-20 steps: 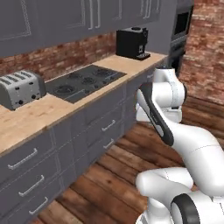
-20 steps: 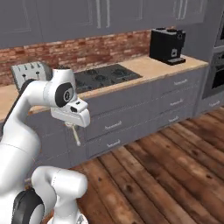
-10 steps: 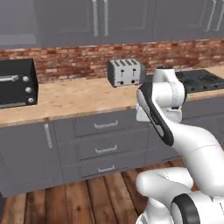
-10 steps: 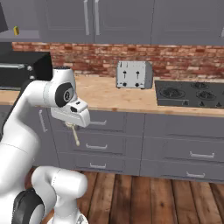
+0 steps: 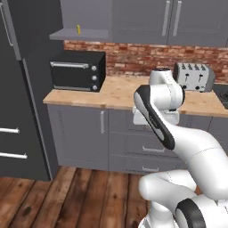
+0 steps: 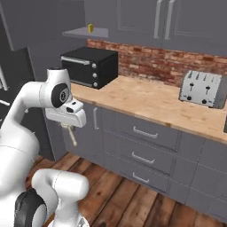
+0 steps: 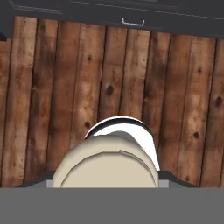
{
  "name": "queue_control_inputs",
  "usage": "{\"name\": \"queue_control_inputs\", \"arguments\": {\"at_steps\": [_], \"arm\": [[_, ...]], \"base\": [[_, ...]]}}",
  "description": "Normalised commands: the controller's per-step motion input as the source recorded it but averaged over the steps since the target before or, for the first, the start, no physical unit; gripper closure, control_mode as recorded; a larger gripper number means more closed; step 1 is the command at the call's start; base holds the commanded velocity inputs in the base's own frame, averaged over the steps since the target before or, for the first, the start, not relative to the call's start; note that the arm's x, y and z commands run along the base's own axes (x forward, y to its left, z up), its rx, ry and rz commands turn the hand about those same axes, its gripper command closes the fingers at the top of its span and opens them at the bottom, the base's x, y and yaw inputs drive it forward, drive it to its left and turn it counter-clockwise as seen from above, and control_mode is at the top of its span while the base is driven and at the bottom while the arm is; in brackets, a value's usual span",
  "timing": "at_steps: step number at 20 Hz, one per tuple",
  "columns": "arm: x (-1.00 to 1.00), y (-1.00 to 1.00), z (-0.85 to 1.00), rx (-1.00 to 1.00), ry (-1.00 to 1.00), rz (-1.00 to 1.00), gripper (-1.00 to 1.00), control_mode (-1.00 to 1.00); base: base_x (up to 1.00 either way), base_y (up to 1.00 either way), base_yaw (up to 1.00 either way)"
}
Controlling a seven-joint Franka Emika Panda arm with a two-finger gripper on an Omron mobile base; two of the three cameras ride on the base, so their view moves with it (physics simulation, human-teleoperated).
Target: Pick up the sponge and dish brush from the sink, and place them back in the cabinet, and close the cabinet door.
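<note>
Against the frame half a second earlier: whole scene displaced in both base views, so a move of the camera with the base, not of the things. Newly in view at far left, a tall dark unit (image 5: pixel 22 89). Next to it, the cabinet (image 5: pixel 84 18), standing open with its grey inner shelf (image 6: pixel 86 32) exposed. On that shelf, the sponge (image 6: pixel 90 28), small and green-yellow, seen also in the left base view (image 5: pixel 78 29). Below the shelf, the black toaster oven (image 5: pixel 78 70), formerly at the left edge, now resting on the left end of the worktop (image 5: pixel 120 91). At far right, the silver toaster (image 5: pixel 193 75), formerly mid-picture.

Tool (image 6: pixel 68 127): same pose relative to the base as before, pointing down in front of the grey under-counter drawers (image 6: pixel 146 133), above the wood floor (image 7: pixel 43 87). Clamped partly open on the dish brush (image 6: pixel 71 136), with the cream part hanging below the fingers. In the hand view, round cream head of the dish brush (image 7: pixel 107 168) directly ahead, covering the fingertips. Nothing else touched.
</note>
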Motion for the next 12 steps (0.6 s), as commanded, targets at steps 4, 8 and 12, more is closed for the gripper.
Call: {"name": "queue_control_inputs", "arguments": {"at_steps": [4, 8, 12], "arm": [[0.00, 0.00, 0.00, 0.00, 0.00, 0.00, 1.00, 1.00], [0.00, 0.00, 0.00, 0.00, 0.00, 0.00, 1.00, 1.00], [0.00, 0.00, 0.00, 0.00, 0.00, 0.00, 1.00, 1.00]], "base": [[0.25, 0.15, -0.03], [0.28, 0.29, -0.30], [0.28, 0.44, -0.26]]}}
